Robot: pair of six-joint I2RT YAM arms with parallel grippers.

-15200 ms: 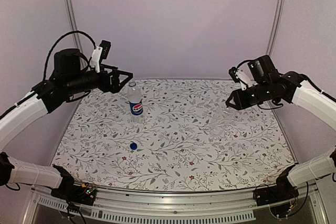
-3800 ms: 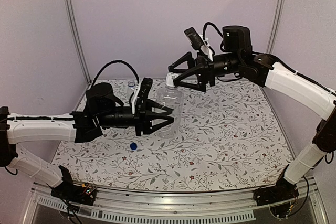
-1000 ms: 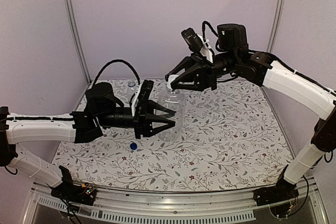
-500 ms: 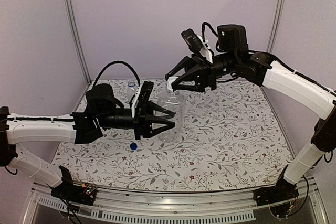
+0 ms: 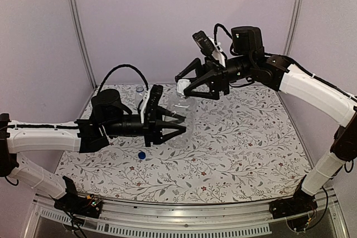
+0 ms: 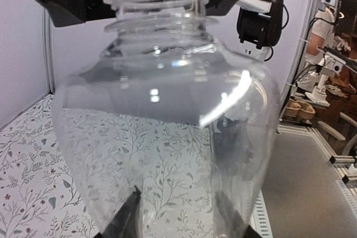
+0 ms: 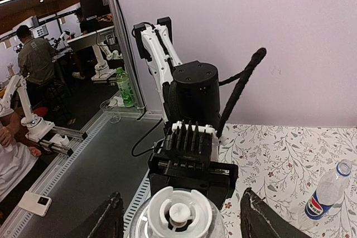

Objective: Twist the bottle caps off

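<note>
Your left fingers (image 6: 125, 224) pinch the body of the plain bottle (image 6: 167, 137), holding it upright. Your right fingers (image 7: 111, 218) stand spread, one on each side of the whitish cap (image 7: 178, 213), which sits atop the bottle's neck, clear of both. The blue cap (image 5: 142, 155) lies on the surface (image 5: 240, 149) near your left fingers.

The bench (image 5: 240, 154) is covered in a white print of grey leafy sprigs and small red flowers. Pale lilac walls (image 5: 167, 26) close it in behind and at the sides, with a metal post (image 5: 75, 26) at each rear corner. Beyond the bench, the right wrist view shows a man in an olive shirt (image 7: 34, 59), a green bottle (image 7: 124, 86) standing upright, and a white phone (image 7: 34, 203) lying on the grey floor (image 7: 89, 176).
</note>
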